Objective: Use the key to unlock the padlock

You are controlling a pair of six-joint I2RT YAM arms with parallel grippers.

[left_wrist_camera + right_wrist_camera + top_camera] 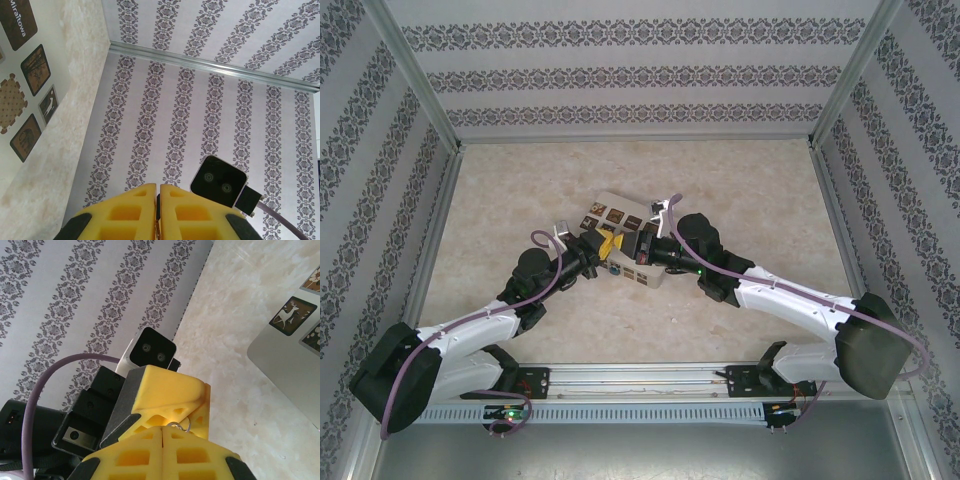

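Note:
Both grippers meet tip to tip in the air above the cream box. My right gripper is shut, and a thin silvery wire loop, by its look the key's ring, pokes out at its fingertips. The padlock's blue body is hidden. My left gripper is shut too, with something thicker, likely the padlock, pinched in its seam. The left fingers press close against the loop. From above, the left gripper and right gripper touch.
The box with brown patterned squares lies on the marbled table, under and beside the grippers. Patterned walls close in the left, back and right sides. Each wrist camera faces the other.

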